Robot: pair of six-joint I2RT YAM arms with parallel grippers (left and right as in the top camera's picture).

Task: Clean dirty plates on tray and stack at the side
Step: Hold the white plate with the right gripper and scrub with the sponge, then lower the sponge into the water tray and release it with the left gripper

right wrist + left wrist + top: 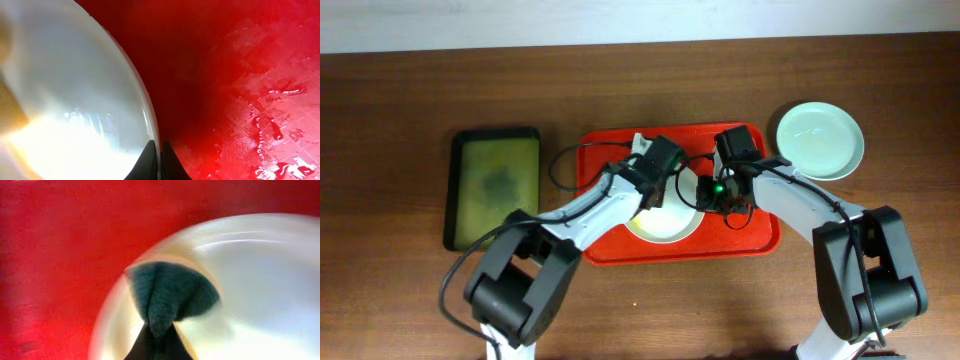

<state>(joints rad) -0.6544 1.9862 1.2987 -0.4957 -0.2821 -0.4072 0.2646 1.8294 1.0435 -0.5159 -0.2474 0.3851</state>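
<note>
Scrubbing is best done with the sponge, pinched in the left gripper, swept flat across the plate lying in the tray, while the rim is steadied by the right gripper, whose fingers seem pinched on it.

Dark brown wood-grain counter fills nearly the whole overhead view, with the grain running left to right and a matte surface. One tiny pale speck sits near the front. A narrow off-white strip runs past the counter's far edge, wider at the left and thinner toward the right. Wall or floor, cannot tell. Light is soft and even, with short, faint shadows on the wood.
</note>
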